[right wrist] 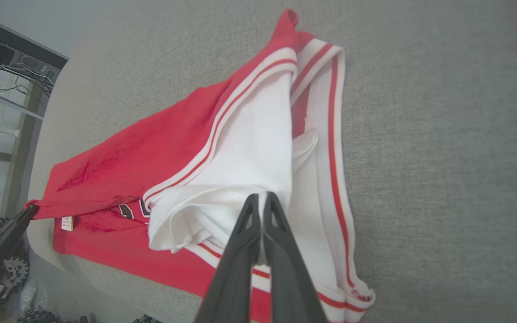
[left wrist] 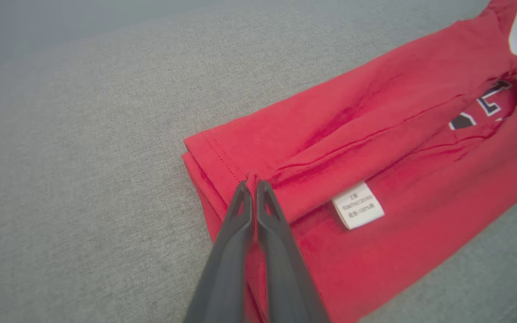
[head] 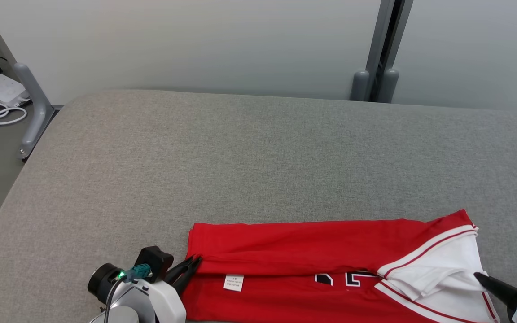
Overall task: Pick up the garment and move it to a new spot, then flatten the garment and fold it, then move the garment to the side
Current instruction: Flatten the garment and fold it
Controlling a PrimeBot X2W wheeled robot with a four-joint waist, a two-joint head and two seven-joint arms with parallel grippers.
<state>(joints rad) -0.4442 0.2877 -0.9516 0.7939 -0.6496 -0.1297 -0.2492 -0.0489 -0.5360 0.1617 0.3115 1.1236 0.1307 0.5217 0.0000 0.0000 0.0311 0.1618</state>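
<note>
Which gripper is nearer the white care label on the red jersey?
Left. The left gripper is shut on the jersey at its red folded edge, right beside the care label; the right gripper is shut on the jersey's white part at the opposite end.

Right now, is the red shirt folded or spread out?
Partly folded: one long flap of the red shirt lies doubled over its front.

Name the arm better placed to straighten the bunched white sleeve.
Right, probably. The right gripper is shut on the white sleeve of the garment; the left gripper pinches the red hem at the opposite end.
</note>
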